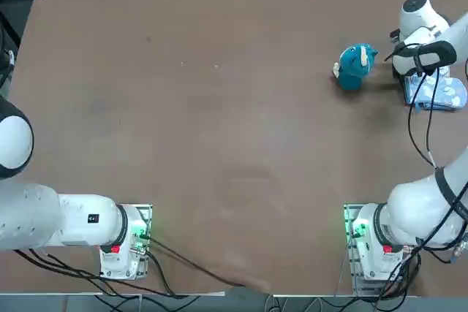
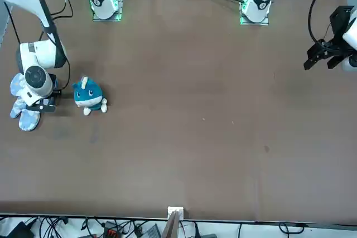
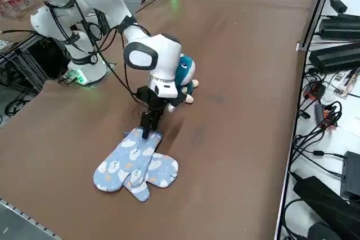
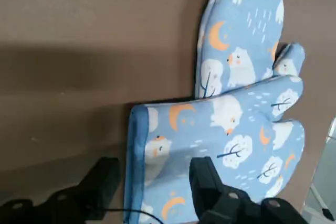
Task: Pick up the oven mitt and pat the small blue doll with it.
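Two alike light-blue oven mitts lie overlapped and flat near the table's right edge. The upper oven mitt [image 4: 247,145] covers part of the lower one [image 4: 239,19]; both also show from the side [image 3: 135,164] and from overhead [image 1: 437,94]. My right gripper [image 4: 155,182] is down at the upper mitt's cuff, open. One finger [image 4: 102,182] is over bare table beside the cuff's edge, the other [image 4: 207,182] over the fabric. The small blue doll [image 1: 356,66] stands upright on the table just beyond the gripper [image 3: 147,129], apart from the mitts [image 2: 25,116].
Black boxes and cables [image 3: 337,54] line the shelf past the table's far edge, well away from the mitts. The right arm's base [image 1: 369,242] stands at the near edge. Brown tabletop [image 1: 219,129] stretches to the left of the doll.
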